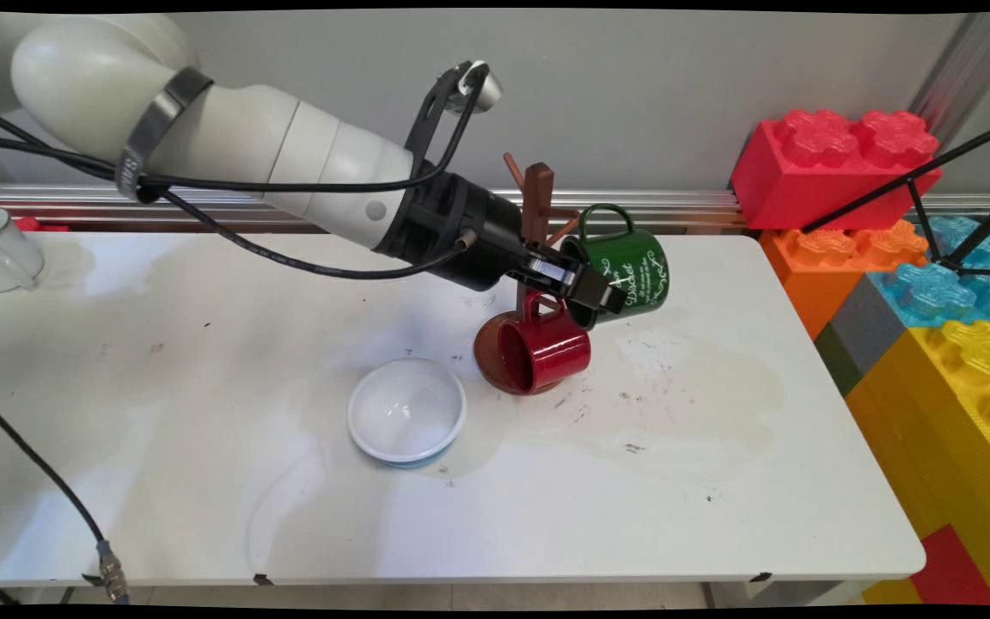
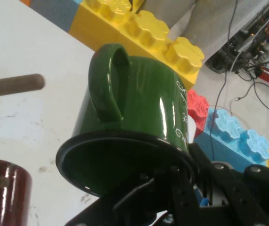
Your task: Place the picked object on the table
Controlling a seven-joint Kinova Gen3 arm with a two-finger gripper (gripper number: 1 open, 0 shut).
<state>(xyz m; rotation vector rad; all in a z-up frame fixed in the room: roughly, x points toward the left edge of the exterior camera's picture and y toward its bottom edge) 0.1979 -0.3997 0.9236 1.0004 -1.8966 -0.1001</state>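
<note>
The glossy green ceramic mug with white lettering [image 1: 632,271] hangs tilted in the air, clamped by its rim in the black two-finger end effector [image 1: 591,291], its handle beside a peg of the brown wooden mug tree [image 1: 536,215]. Just below the end effector a shiny red mug [image 1: 546,351] hangs on the tree. Further below left, an upright white bowl [image 1: 407,411] rests on the white surface [image 1: 718,481].

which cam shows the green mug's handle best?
The hand view: the green mug fills it, its handle facing the camera, with the gripper shut on the rim. The main view shows the whole green mug tilted beside the wooden mug tree, but its handle is only a small loop on top.
</note>
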